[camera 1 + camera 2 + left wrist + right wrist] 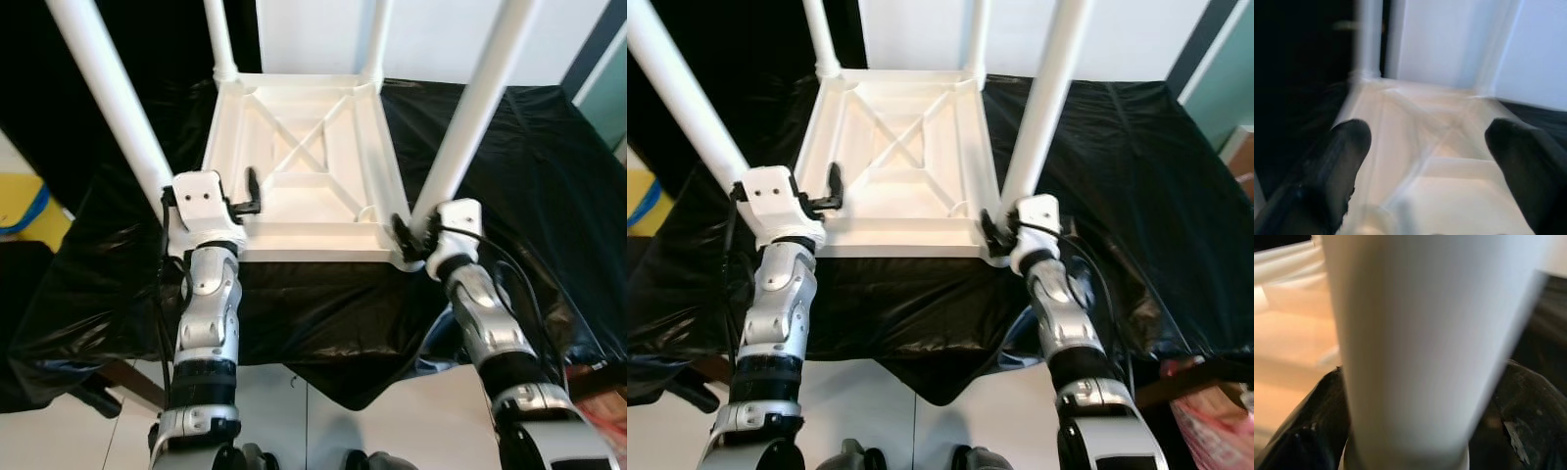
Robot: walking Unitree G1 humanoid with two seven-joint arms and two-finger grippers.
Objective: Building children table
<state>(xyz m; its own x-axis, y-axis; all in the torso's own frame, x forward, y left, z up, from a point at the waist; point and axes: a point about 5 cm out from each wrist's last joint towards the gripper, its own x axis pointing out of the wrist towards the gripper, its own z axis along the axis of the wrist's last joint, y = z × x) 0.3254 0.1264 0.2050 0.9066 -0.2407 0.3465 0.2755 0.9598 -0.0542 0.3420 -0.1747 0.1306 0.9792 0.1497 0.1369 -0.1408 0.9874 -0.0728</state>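
The white table (294, 166) lies upside down on the black-covered surface (529, 176), legs up; the right gripper (404, 235) has its fingers clamped around the near right leg (470, 117); the left gripper (250, 196) hangs open over the frame; a hard twist could loosen that leg or skid the table.

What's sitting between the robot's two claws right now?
The near edge of the upturned white table spans between the left gripper and right gripper, seen from the head view; nothing else lies on it.
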